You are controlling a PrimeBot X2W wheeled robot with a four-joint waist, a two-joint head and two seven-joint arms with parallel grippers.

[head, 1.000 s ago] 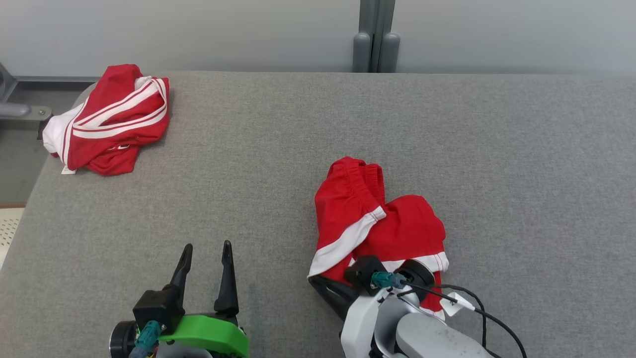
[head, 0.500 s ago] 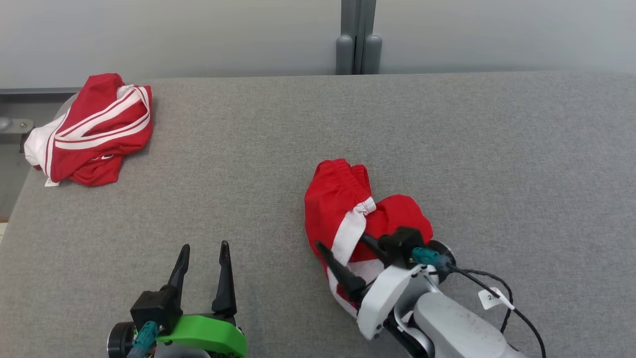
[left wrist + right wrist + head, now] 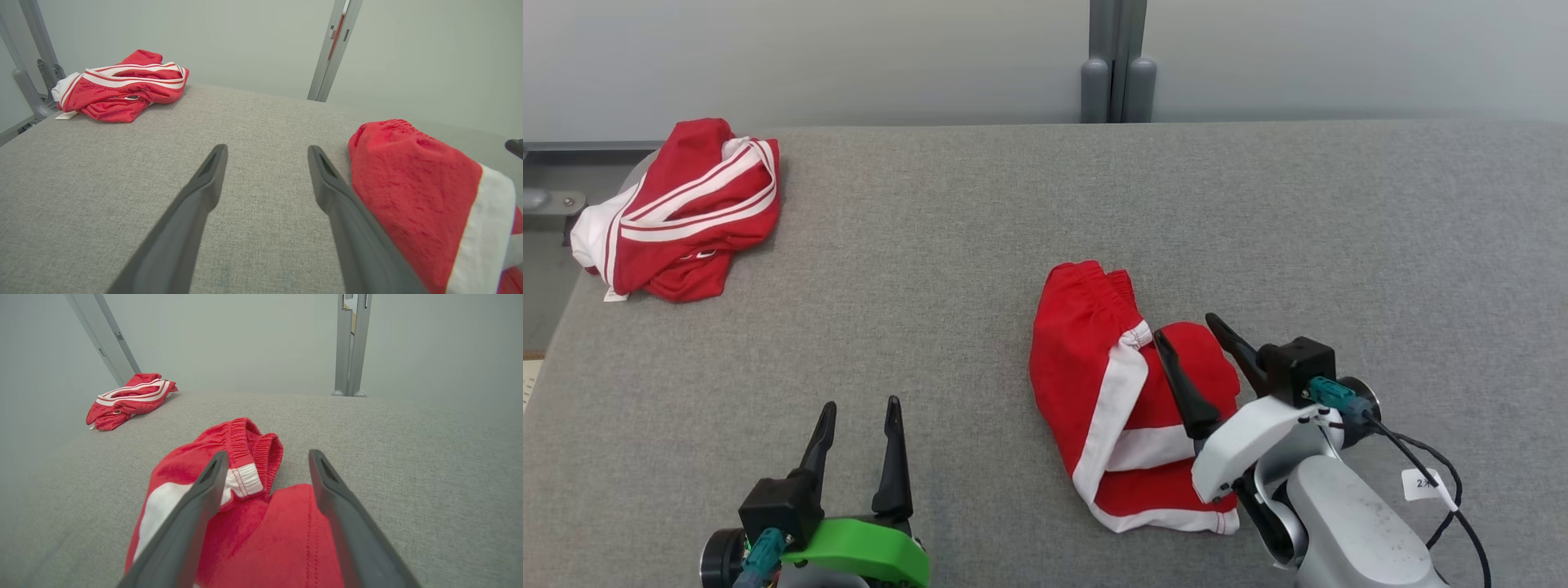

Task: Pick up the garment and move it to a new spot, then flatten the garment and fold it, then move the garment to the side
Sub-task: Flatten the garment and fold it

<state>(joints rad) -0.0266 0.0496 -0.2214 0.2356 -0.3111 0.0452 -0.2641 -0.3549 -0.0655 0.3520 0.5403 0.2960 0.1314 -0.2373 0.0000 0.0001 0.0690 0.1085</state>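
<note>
The garment (image 3: 1094,384), red shorts with white trim, lies crumpled on the grey padded table (image 3: 947,245) just right of centre. My right gripper (image 3: 1186,328) hovers over its right part, open, with nothing between the fingers. In the right wrist view the gripper (image 3: 267,456) spreads its fingers over the garment (image 3: 245,522), whose waistband points away. At the lower left my left gripper (image 3: 863,403) stands open and empty above bare table. In the left wrist view that gripper (image 3: 266,149) has the garment (image 3: 412,192) just to its right.
Another red and white striped garment (image 3: 686,208) is bunched at the table's far left corner, near the left edge and a metal frame (image 3: 543,200). A grey post (image 3: 1117,61) stands behind the far edge against the pale wall.
My right gripper has opened and let go of the garment, then drawn back up and to the right. The garment has settled on the table. The head camera shifted a little.
</note>
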